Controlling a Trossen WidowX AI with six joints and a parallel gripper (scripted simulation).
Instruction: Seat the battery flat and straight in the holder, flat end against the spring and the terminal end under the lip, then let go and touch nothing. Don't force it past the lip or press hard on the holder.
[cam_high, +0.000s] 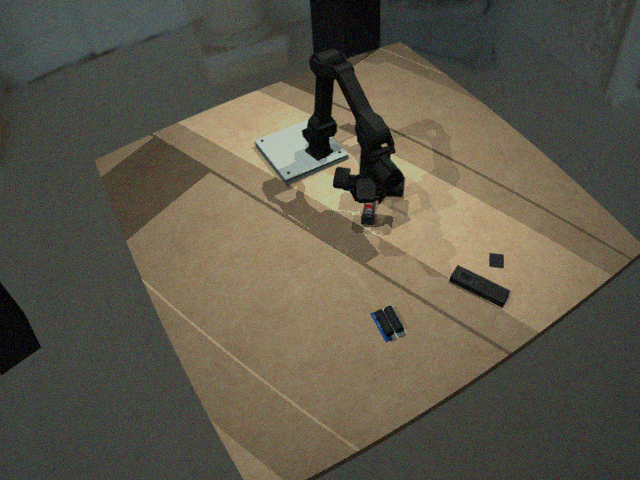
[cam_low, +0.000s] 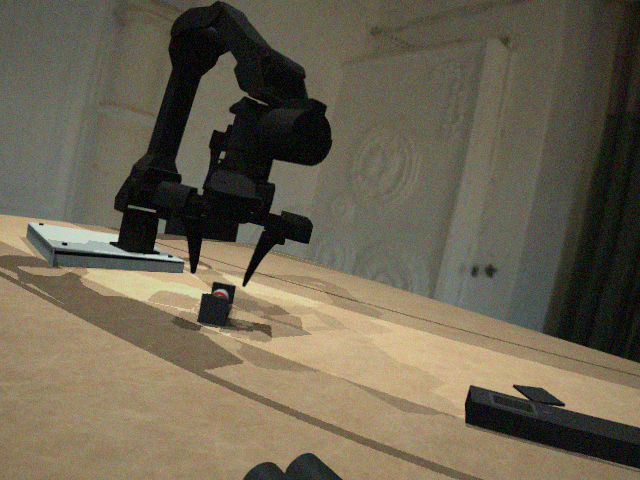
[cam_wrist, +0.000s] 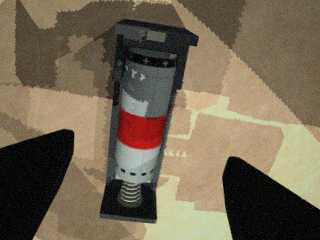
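Observation:
The battery (cam_high: 368, 206) (cam_low: 220, 293) (cam_wrist: 142, 131), grey and white with a red band, lies lengthwise in the dark holder (cam_high: 367, 220) (cam_low: 212, 310) (cam_wrist: 172, 36). In the wrist view its flat end meets the coiled spring (cam_wrist: 130, 194). Its plus-marked end is at the opposite wall, with the terminal tip hidden beneath the lip. It looks in line with the holder; whether it is fully flat is hard to tell. My gripper (cam_low: 218, 279) (cam_wrist: 150, 154) is open and empty above the holder, its fingers apart on either side and clear of both battery and holder.
A black remote (cam_high: 478, 285) (cam_low: 558, 428) lies to the right, with a small dark cover (cam_high: 496, 259) (cam_low: 539, 395) beside it. Two black cylinders on a blue-and-white card (cam_high: 375, 316) lie towards the front. The arm's pale base plate (cam_high: 276, 152) (cam_low: 77, 248) is behind.

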